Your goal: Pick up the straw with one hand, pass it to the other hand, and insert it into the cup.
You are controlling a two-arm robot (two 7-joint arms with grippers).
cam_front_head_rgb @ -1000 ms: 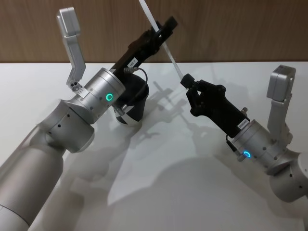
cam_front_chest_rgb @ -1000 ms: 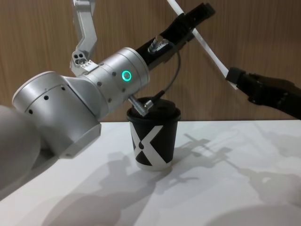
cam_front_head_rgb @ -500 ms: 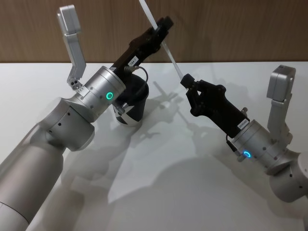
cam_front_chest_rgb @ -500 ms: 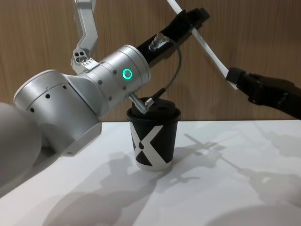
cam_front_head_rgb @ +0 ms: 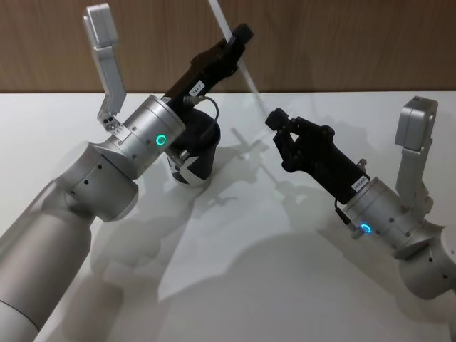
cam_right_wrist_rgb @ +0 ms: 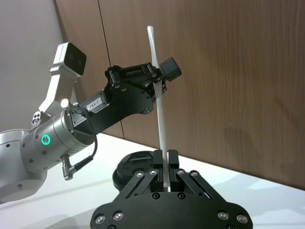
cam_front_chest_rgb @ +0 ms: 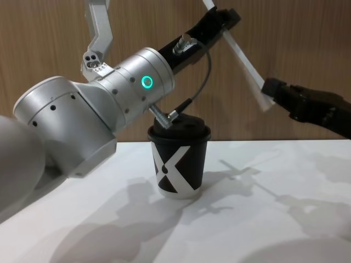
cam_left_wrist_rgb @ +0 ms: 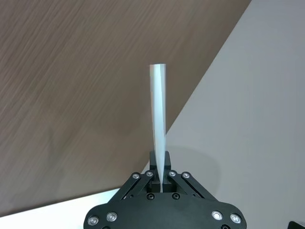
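The white straw (cam_front_head_rgb: 241, 57) slants high above the table. My left gripper (cam_front_head_rgb: 236, 39) is shut on its middle, and the left wrist view shows the straw (cam_left_wrist_rgb: 157, 119) rising out of the closed fingers. The straw's lower end (cam_front_chest_rgb: 262, 101) hangs blurred between my right gripper's fingers. In the right wrist view the straw (cam_right_wrist_rgb: 158, 95) runs between the right gripper's (cam_right_wrist_rgb: 166, 160) slightly parted fingers. The black cup (cam_front_chest_rgb: 178, 164) with the white X stands upright under the left forearm, lid on.
A thin cable with a metal plug (cam_front_chest_rgb: 170, 112) dangles from the left wrist just above the cup's lid. The white table (cam_front_head_rgb: 285, 271) runs back to a wooden wall. The right arm reaches in from the right, well away from the cup.
The left gripper closed on the straw and shifted slightly up and left. The straw now stands steeper, and its lower end has swung a little between the unmoved right gripper's fingers.
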